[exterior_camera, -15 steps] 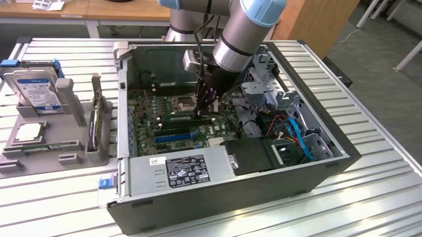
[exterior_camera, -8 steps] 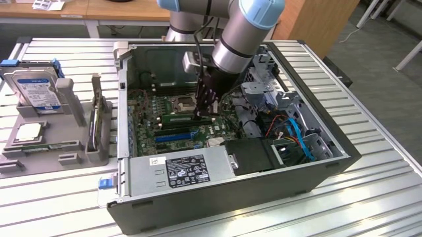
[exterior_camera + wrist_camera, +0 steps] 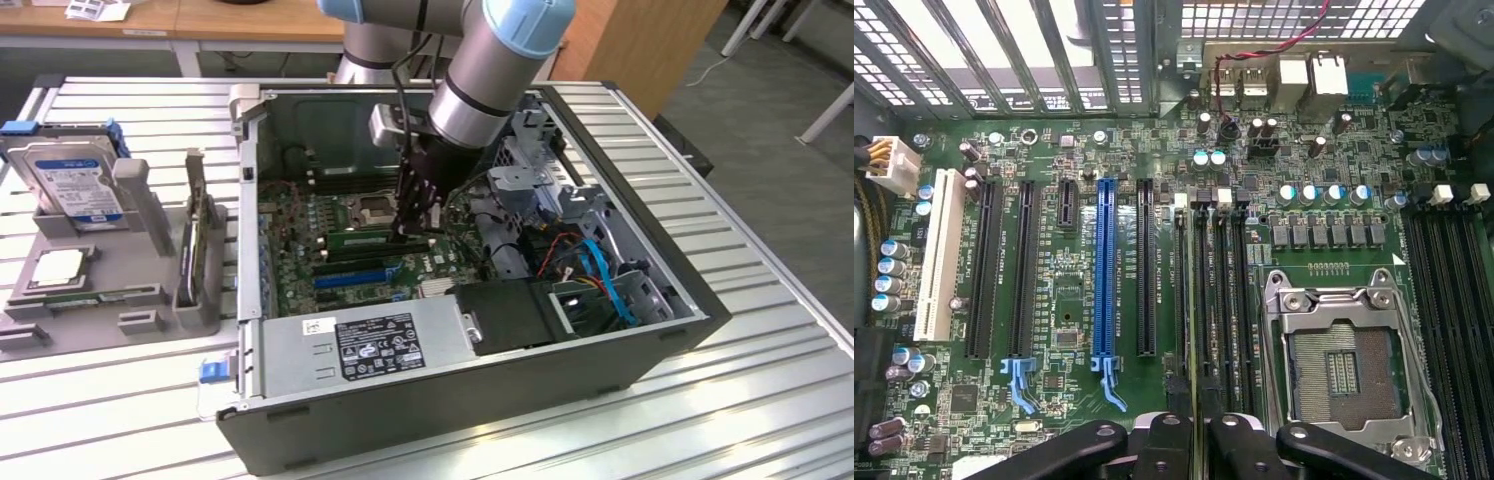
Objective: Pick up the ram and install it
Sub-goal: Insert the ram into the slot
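Slatted metal counter across the scene, with wooden desks behind it. On the counter, an open computer case lying on its side, interior facing up. Reaching down into the case from above, a grey-and-blue robot arm. Flat on the case floor, a green motherboard crowded with capacitors and long slots. Along the near edge of the case, a silver power supply with a black label. Beside the case toward the exterior view's left, a grey parts holder carrying an upright hard drive with a blue-and-white label. On the motherboard, an empty CPU socket in its metal frame, with a row of black memory slots just beside it. Farther along, a blue slot among black ones and a white slot near the board's edge. Low over the memory slots, the black gripper, fingers drawn in close and clamped on the ram. Thin green stick seen edge-on there, aligned with one of the memory slots beside the socket. In the exterior view, same ram lying along the slots at board level, one end under the gripper.
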